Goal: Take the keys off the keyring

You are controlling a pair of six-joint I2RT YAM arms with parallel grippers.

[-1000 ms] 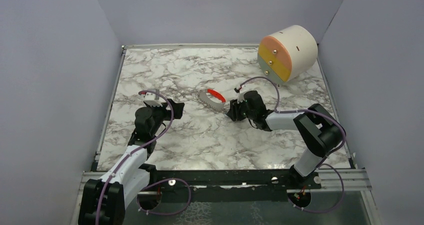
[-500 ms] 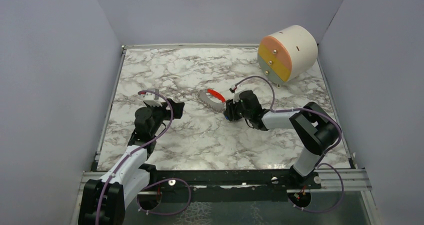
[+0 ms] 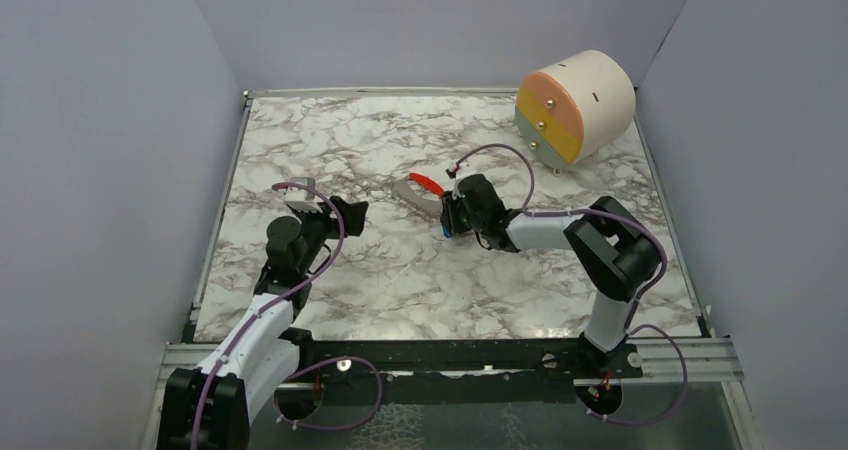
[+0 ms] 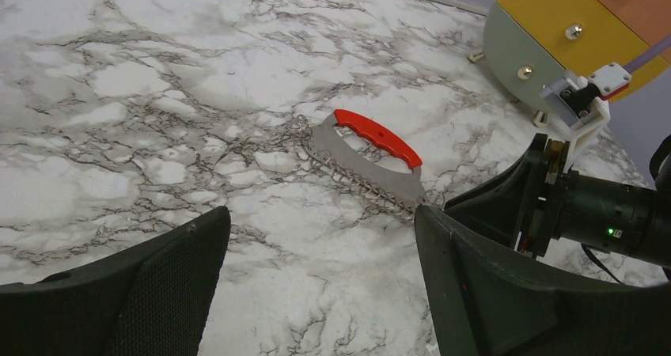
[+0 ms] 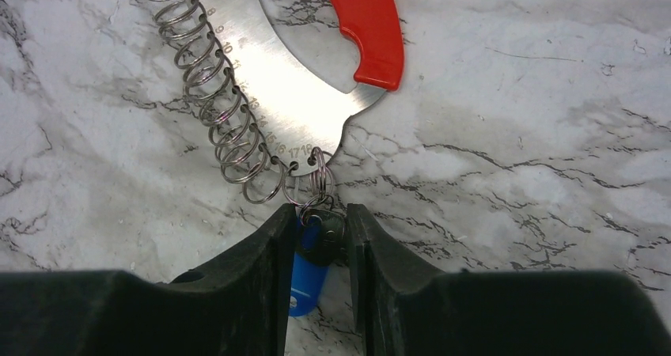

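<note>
Grasp step: my right tool (image 5: 320, 217) is closing on the keys (image 5: 305, 277), lower centre, linked to the keyring (image 5: 269, 87) on the worktop (image 5: 514, 174). Left tool (image 4: 316, 221) stands apart. Next, I judge: brace keyring, pull.

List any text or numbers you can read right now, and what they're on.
"7 8 9 10" and "17 18": engraved along the keyring plate's holed edge; numbers between too blurred.
Blue key tag: a faint mark, unreadable.
Cream drawer cylinder: no text visible.
</note>
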